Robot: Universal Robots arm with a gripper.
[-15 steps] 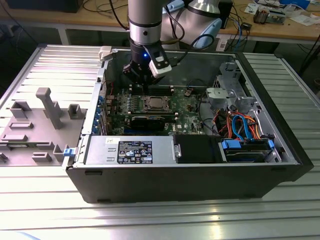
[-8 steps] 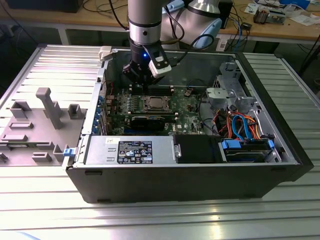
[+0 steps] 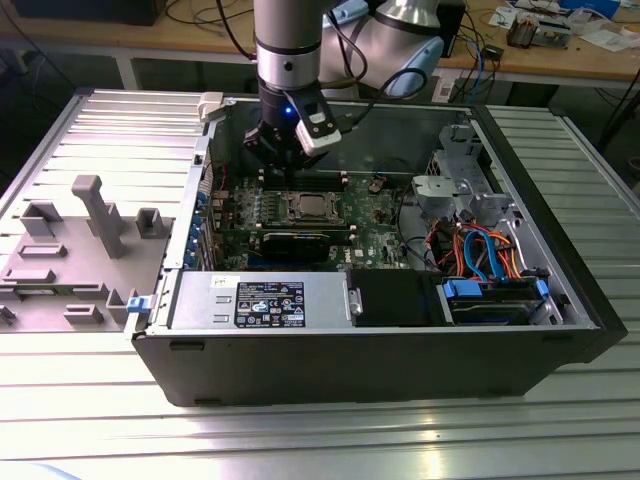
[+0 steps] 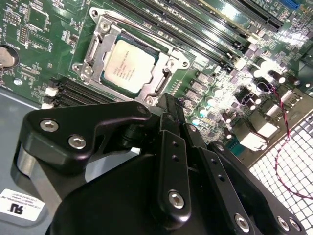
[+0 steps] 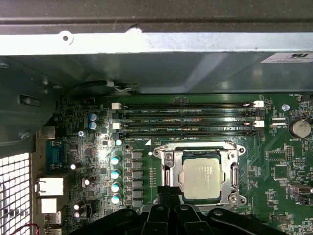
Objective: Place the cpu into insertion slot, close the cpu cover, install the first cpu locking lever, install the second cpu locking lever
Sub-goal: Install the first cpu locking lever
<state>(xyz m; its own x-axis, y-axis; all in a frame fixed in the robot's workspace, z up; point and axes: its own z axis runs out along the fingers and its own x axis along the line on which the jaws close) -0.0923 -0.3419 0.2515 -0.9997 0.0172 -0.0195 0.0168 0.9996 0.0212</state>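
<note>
The cpu (image 4: 128, 66) lies flat in the insertion slot (image 5: 172, 193) on the green motherboard, its dull silver top facing up. The silver cpu cover (image 4: 98, 39) is down around it and frames the chip (image 5: 203, 178). A thin metal lever (image 4: 146, 36) runs along one side of the cover. My gripper (image 4: 167, 100) hovers just beside the socket's edge, its black fingers shut together with nothing between them. In the exterior view the gripper (image 3: 281, 172) hangs inside the open computer case, just behind the socket (image 3: 305, 207).
Long black memory slots (image 5: 186, 120) run beside the socket. A round coin battery (image 5: 299, 128) sits nearby. The case wall (image 5: 156, 44) stands close behind. Drive bays and coloured cables (image 3: 480, 250) occupy the exterior view's right; a grey fixture (image 3: 95, 215) stands left of the case.
</note>
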